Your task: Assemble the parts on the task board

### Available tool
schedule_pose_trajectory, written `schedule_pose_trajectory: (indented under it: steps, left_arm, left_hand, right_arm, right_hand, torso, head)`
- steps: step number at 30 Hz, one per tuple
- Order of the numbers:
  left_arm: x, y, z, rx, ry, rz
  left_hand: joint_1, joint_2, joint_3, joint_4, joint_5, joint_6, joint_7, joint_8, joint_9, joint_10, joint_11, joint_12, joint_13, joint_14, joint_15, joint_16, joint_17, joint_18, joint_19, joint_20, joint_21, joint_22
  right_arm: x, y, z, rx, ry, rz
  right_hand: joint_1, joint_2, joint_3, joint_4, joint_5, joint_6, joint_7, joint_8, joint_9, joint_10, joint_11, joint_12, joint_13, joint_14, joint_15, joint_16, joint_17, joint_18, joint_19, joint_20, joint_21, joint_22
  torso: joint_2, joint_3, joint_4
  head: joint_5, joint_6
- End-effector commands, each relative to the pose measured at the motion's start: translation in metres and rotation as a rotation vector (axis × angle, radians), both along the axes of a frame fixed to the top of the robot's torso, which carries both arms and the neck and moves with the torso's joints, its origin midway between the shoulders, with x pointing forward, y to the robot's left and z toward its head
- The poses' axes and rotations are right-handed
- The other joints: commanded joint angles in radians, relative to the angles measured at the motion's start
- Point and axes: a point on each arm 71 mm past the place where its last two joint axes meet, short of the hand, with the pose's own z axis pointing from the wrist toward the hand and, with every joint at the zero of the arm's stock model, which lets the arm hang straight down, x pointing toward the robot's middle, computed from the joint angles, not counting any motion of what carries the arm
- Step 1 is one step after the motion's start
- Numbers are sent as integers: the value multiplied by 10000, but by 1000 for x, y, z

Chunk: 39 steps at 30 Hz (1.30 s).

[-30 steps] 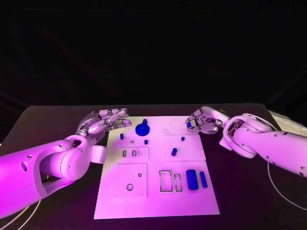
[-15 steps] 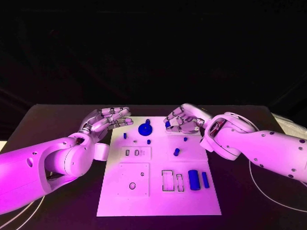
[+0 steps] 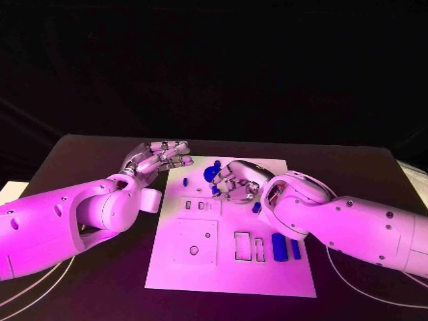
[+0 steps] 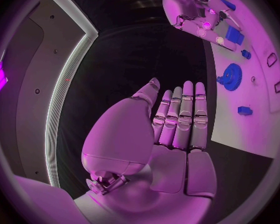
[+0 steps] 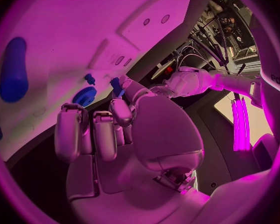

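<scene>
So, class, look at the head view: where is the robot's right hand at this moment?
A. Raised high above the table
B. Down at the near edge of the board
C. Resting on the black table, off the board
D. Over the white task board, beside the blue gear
D: the right hand is over the task board, right beside the blue gear at the board's far end.

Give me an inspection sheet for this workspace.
Surface: black table, white task board in the middle.
Job's things: blue gear, blue cylinder and slim blue bar on the board.
Clutter: nothing seen.
Hands: left hand holds nothing, by the board's far corner; right hand over the board, fingers pinching a small blue part.
Cables: thin white cables on the table beside the arms.
Surroundings: dark backdrop.
</scene>
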Motion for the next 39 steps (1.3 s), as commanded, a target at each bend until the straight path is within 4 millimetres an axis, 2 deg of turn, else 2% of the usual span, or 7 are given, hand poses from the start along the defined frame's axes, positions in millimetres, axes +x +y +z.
schedule_pose_trajectory:
  steps: [1, 5, 10, 14, 39]
  left_arm:
    - [0, -2, 2, -106, -162, -113]
    - [0, -1, 2, -100, -165, -99]
    - [0, -3, 2, -117, -161, -138]
    - [0, -4, 2, -126, -156, -163]
    - [0, -5, 1, -129, -128, -189]
  left_hand:
    - [-71, 63, 74, -2, 31, -49, 5, 12, 2, -45, 13, 7, -11, -44, 6, -53, -11, 124, -35, -1, -31, 4]
    - [-71, 63, 74, -2, 31, -49, 5, 12, 2, -45, 13, 7, -11, -44, 6, -53, -11, 124, -35, -1, -31, 4]
    - [-71, 63, 74, -2, 31, -49, 5, 12, 2, -45, 13, 7, -11, -44, 6, -53, -11, 124, -35, -1, -31, 4]
    - [-71, 63, 74, -2, 31, -49, 5, 12, 2, -45, 13, 7, -11, -44, 6, -53, -11, 124, -35, -1, -31, 4]
    - [-71, 63, 74, -2, 31, -49, 5, 12, 2, -45, 13, 7, -11, -44, 6, -53, -11, 124, -35, -1, -31, 4]
  right_arm:
    - [-1, 4, -8, -704, -288, -613]
    - [-4, 12, -15, -838, -204, -610]
    - [-6, 16, -22, -985, -71, -586]
    - [-8, 19, -25, -1062, 3, -517]
    - [-12, 24, -31, -1503, 373, -157]
  right_hand:
    - [-94, -9, 27, -2, 21, 51, 44, 122, 84, -56, 1, -70, -32, 738, -67, -67, 1159, -117, -57, -45, -63, -29]
    - [-120, -28, 24, 0, 16, 52, 44, 126, 85, -65, 1, -86, -45, 732, -66, -81, 1134, -112, -67, -45, -76, -55]
    - [-132, -37, 22, 1, 15, 56, 42, 130, 86, -59, 1, -82, -39, 732, -65, -83, 1130, -112, -68, -44, -77, -56]
    - [-136, -39, 22, 1, 14, 57, 41, 131, 87, -52, 1, -75, -32, 731, -65, -84, 1130, -112, -66, -44, -76, -53]
    - [-248, -105, -3, 26, 25, 57, 38, 146, 89, -52, -2, -105, -58, 730, -68, -93, 1121, -110, -70, -44, -88, -65]
  torso:
    - [8, -3, -20]
    - [9, 0, -3]
    - [5, -4, -7]
    - [7, 7, -25]
    - [4, 2, -19]
  head:
    - [60, -44]
    - [69, -84]
    - [89, -129]
    - [143, -156]
    - [167, -240]
